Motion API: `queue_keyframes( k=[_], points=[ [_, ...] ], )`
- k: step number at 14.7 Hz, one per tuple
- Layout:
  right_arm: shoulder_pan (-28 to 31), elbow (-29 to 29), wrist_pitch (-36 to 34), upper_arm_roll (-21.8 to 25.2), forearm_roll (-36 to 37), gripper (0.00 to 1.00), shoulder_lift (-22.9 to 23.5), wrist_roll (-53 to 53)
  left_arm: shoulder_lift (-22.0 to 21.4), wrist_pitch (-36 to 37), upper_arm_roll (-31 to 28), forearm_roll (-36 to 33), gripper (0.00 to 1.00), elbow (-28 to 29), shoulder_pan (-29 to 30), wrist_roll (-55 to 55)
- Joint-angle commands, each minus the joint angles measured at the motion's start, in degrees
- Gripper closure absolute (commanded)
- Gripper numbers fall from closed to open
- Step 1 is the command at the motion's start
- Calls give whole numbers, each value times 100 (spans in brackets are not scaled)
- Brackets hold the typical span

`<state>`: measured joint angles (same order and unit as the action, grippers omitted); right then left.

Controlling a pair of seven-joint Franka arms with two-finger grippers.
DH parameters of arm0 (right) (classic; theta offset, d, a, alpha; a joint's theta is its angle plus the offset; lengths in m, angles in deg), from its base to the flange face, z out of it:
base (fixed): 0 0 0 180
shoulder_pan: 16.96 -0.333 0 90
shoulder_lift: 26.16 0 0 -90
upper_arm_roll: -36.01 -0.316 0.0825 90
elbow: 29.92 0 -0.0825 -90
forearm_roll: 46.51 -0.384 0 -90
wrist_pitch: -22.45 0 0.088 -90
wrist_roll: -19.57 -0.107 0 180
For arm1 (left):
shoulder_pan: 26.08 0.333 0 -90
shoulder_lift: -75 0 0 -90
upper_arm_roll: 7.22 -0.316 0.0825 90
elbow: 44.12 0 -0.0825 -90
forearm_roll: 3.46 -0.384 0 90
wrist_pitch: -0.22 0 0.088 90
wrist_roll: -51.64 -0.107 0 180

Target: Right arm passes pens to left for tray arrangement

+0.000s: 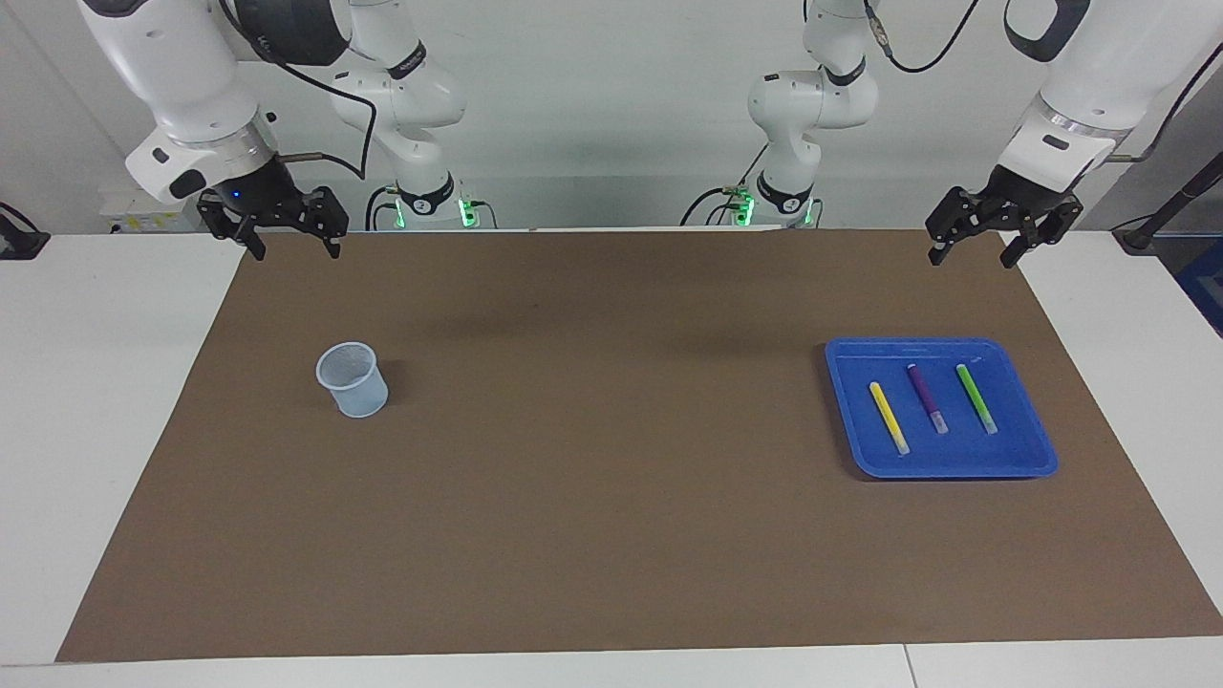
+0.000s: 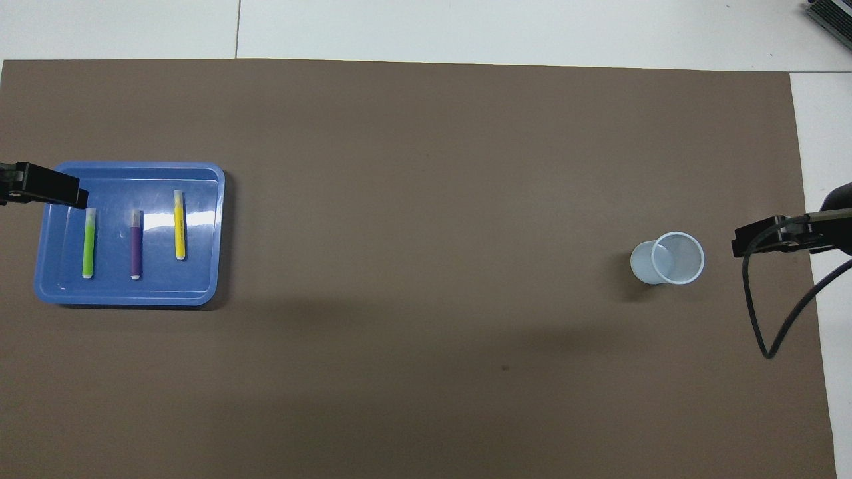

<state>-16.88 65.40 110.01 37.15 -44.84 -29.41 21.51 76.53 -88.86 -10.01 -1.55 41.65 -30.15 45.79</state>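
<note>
The blue tray lies on the brown mat toward the left arm's end of the table. Three pens lie side by side in it, apart from each other: yellow, purple and green. My left gripper hangs open and empty in the air over the mat's edge by the robots, clear of the tray. At the other end my right gripper also hangs open and empty, over the mat's corner.
A small pale-blue cup stands upright on the mat toward the right arm's end. The brown mat covers most of the white table. A black cable loops down from the right arm.
</note>
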Motion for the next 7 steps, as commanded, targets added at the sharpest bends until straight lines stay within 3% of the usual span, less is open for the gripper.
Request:
queue_keyframes(
  k=[1,7],
  points=[
    [-25,22,-19,158,-61,0,-70,61,-197,-101,-47,2,0,229,-14,-180],
    [-25,-13,-37,176,-61,0,-18,69,-188,-127,-47,-147,0,229,-32,-180]
  ],
)
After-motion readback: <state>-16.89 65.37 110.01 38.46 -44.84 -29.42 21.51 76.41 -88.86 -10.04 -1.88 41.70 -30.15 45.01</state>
